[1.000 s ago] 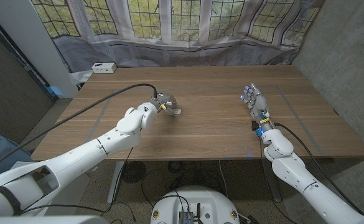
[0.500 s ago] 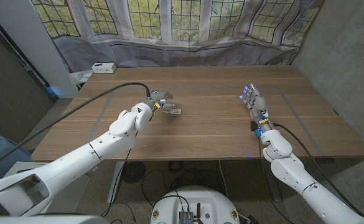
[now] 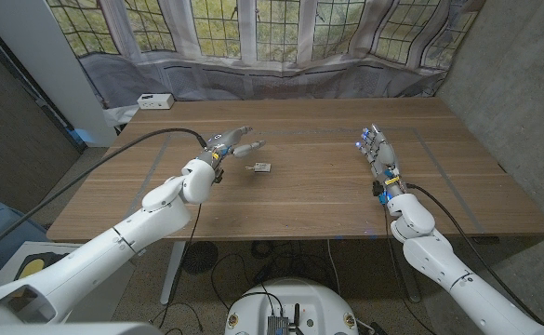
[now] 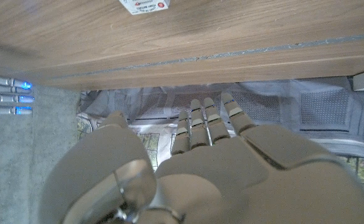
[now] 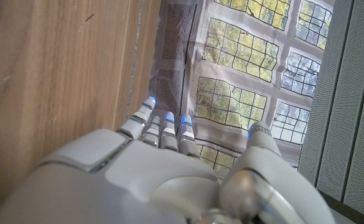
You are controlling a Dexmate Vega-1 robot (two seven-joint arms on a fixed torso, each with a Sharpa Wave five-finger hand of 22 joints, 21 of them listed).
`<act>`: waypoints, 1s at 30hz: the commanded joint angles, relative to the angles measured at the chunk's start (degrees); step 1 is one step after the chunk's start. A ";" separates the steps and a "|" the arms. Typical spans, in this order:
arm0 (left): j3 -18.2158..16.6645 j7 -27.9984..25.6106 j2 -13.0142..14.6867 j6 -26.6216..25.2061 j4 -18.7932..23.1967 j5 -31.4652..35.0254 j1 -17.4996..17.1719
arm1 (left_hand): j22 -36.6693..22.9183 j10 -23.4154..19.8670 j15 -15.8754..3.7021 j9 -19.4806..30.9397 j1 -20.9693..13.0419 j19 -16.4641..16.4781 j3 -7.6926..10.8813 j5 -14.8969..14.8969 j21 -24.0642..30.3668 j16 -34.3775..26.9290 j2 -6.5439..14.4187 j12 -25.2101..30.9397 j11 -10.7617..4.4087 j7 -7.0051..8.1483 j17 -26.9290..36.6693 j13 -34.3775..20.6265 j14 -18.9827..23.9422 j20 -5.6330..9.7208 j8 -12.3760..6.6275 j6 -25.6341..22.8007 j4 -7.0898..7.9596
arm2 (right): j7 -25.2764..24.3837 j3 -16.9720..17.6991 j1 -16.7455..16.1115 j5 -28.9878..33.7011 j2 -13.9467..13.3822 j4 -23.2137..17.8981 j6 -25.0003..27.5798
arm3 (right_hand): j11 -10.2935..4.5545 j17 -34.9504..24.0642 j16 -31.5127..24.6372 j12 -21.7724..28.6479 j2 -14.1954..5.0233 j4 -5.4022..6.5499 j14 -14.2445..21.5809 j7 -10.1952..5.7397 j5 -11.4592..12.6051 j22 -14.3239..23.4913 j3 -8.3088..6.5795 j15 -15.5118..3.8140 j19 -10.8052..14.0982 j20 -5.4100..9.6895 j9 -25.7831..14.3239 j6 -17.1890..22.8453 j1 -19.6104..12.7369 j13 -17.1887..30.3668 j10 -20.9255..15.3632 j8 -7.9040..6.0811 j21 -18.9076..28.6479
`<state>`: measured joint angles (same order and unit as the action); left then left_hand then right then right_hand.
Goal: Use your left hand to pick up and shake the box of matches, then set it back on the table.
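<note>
One matchbox point(image 3: 262, 167) beside robot hand point(image 3: 232, 143)

A wooden table point(image 3: 299, 200) with long plank grain stands before a wide window point(image 3: 253, 28) of small leaded panes, green foliage bright behind the glass. A grey mesh curtain point(image 3: 281, 76) hangs bunched along the sill, just past the table's far edge. A small white box point(image 3: 154, 100) sits at the far left corner of the table. A rough grey wall point(image 3: 513, 102) rises at the right; a pale panel point(image 3: 39, 65) leans at the left. Cables trail over the dark floor point(image 3: 253, 256) beneath.
</note>
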<state>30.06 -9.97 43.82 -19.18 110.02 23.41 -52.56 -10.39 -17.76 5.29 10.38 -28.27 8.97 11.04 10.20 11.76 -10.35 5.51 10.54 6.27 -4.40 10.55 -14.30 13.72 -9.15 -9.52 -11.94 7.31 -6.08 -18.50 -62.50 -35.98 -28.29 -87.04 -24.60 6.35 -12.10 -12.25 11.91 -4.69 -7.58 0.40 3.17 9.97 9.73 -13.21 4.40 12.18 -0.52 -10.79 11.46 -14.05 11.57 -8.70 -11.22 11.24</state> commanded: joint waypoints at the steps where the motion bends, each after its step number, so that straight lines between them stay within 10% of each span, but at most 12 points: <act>1: -8.52 -5.70 -0.07 11.93 -1.53 -18.27 -5.86 | -0.15 0.35 -0.02 0.06 0.54 -0.55 -0.43 0.35 -0.20 0.24 -0.20 0.23 0.40 -0.12 0.07 0.06 -0.50 0.00 -0.61 -0.06 0.01 | 0.24 -0.26 0.61 0.67 -0.36 -0.80 -0.01 | 0.06 -0.31 0.08 0.16 0.08 -0.36 0.03 -0.14 0.10 0.25 -0.15 -0.07 -0.19 -0.07 -0.18 0.52 -0.89 0.21 -0.39 -0.15 -0.01; 14: -14.83 -5.41 -3.46 28.86 -6.75 -34.86 -8.92 | -0.11 -1.32 -0.06 -0.04 2.17 0.07 -1.28 0.55 0.04 -0.61 -0.76 1.37 0.70 -0.40 -0.02 0.60 0.94 0.46 -1.67 -2.92 0.11 | 0.99 -0.81 2.01 1.58 0.02 -0.21 -0.88 | 0.17 -0.30 0.14 0.05 0.21 -0.36 -0.09 0.08 0.07 0.25 -0.08 -0.28 -0.08 0.38 -0.17 0.74 -0.85 0.20 -0.17 -0.21 0.03; 30: -15.90 -0.09 -6.30 36.27 -12.61 -46.91 -8.30 | -0.10 1.23 0.72 -0.12 4.28 -1.51 -2.71 0.65 -0.58 0.09 -2.17 0.74 1.22 -0.56 -0.05 1.20 -1.53 0.42 -0.86 -1.10 0.13 | 6.60 -1.35 5.12 0.46 0.01 3.80 -3.40 | 0.78 -0.13 0.76 -0.64 0.75 -0.42 -1.45 1.73 0.12 0.15 0.19 -0.79 -0.05 1.77 -0.09 -1.47 -0.84 0.05 1.67 0.38 -0.16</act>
<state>15.58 -11.80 39.50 11.16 101.29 -16.32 -60.55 -10.40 -16.97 6.01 10.12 -24.42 7.94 8.68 10.64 11.27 -10.35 3.48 11.48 7.67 -4.81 10.39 -13.03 12.54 -8.51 -10.58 -13.57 7.42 -3.43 -19.23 -59.61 -34.18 -28.37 -86.04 -27.20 7.17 -12.10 -11.80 11.43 -4.15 -7.81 -0.49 4.71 9.97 9.73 -12.98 3.18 12.35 1.18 -10.79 9.90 -14.59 11.45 -7.45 -10.78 11.24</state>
